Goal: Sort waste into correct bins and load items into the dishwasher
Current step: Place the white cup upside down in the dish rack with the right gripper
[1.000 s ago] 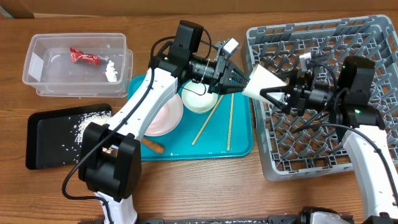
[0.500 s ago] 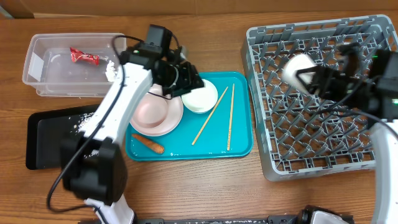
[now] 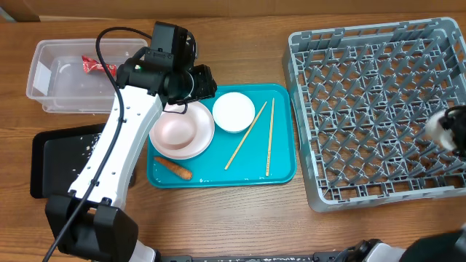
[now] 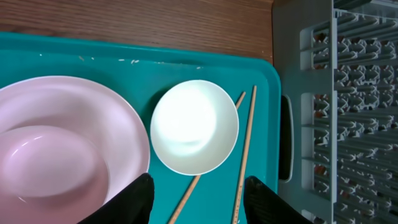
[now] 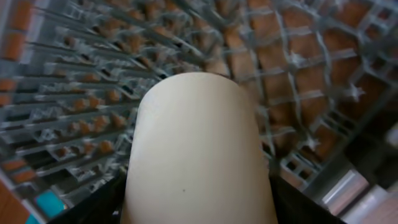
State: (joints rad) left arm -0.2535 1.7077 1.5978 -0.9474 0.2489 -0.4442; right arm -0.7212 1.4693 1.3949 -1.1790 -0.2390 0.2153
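Far left of the teal tray [image 3: 284,175], the tub [image 3: 44,80] already has the wrapper [image 3: 90,63] in it, half tucked under the left arm [image 3: 120,138]. Down-left of the teal tray, the black tray [image 3: 51,171] carries a scatter of shell scraps [image 3: 93,143], so the waste looks mostly sorted.

One straggler: the carrot [image 3: 173,168] lies at the teal tray's near-left corner. Over that tray the left gripper [image 4: 199,200] hovers with fingers spread and nothing between them.

On the teal tray, the pink bowl [image 3: 177,129] sits in the plate [image 3: 206,142], the white bowl [image 3: 234,112] is just right of it, and two chopsticks [image 3: 269,138] lie toward the right rim. None of these is loaded yet.

Right of the teal tray, the rack [image 3: 364,44] has no dish resting in it. Far right, the right gripper [image 3: 445,131] is clamped on the cup [image 5: 198,143], low over the rack's grid. First item in, I'd guess, so loading has barely begun.

Underneath is a wooden table [image 3: 218,218], and nothing of the room shows beyond it.
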